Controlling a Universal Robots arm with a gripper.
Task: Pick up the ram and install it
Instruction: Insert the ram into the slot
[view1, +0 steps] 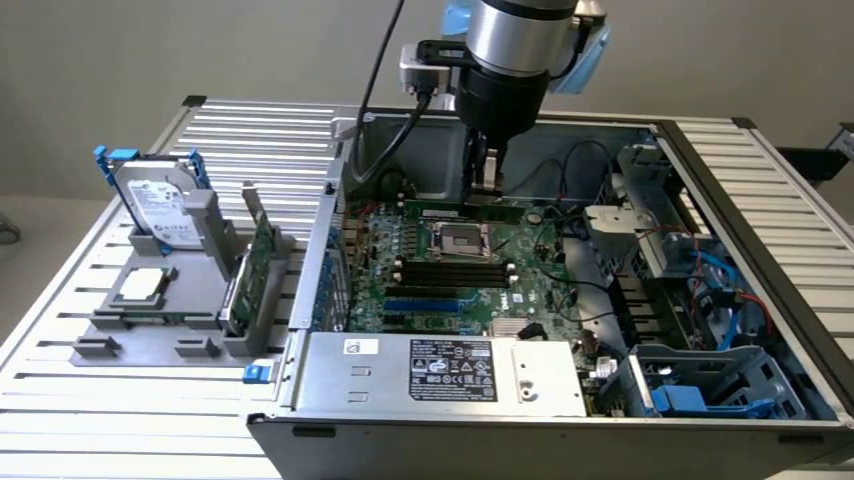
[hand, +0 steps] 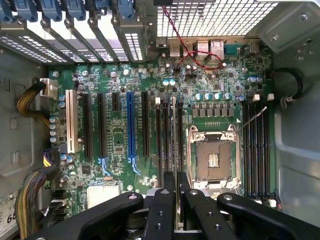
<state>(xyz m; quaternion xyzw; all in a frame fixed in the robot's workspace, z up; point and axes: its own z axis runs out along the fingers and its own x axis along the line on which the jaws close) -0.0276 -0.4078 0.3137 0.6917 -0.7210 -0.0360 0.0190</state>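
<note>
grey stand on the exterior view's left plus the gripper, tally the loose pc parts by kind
silver hard drive with blue rails: 1
square silver processor chip: 1
tall green expansion card: 1
thin green ram stick, held in the gripper: 1
total: 4

Little legible text, even on the power supply label (view1: 454, 372)

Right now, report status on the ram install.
Tool shut on the ram. Ram edge-on among the black memory slots, beside the CPU socket. Seating cannot be told. Nothing across its path.
</note>
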